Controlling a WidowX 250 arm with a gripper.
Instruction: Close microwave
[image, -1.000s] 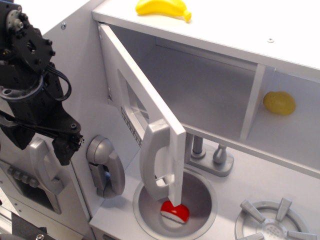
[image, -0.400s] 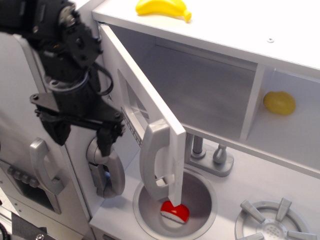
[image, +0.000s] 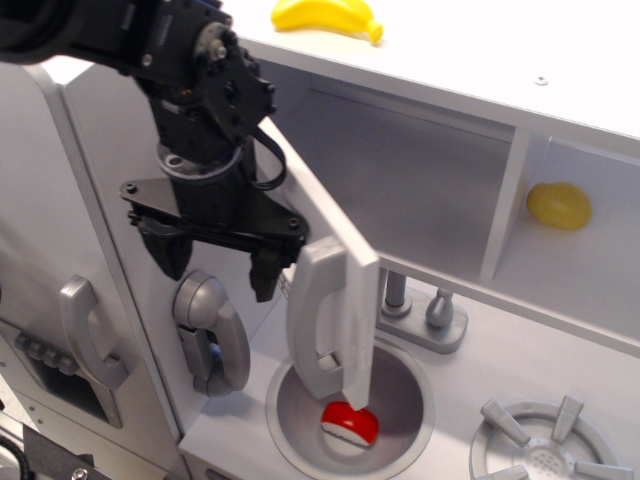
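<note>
I am pressing my pincer (image: 215, 262), its fingers spread apart and holding nothing, against the outer face of the microwave (image: 400, 190) door (image: 335, 262). The door is standing wide open over the sink (image: 395, 390), so closing is barely begun; its silver handle (image: 315, 318) is facing me

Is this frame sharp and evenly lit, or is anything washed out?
In observation.image, focus is sharp. The black robot gripper reads crisp against the white microwave door. Light is soft and even; the white cabinet top looks nearly blown out. Faint shadows only.
</note>
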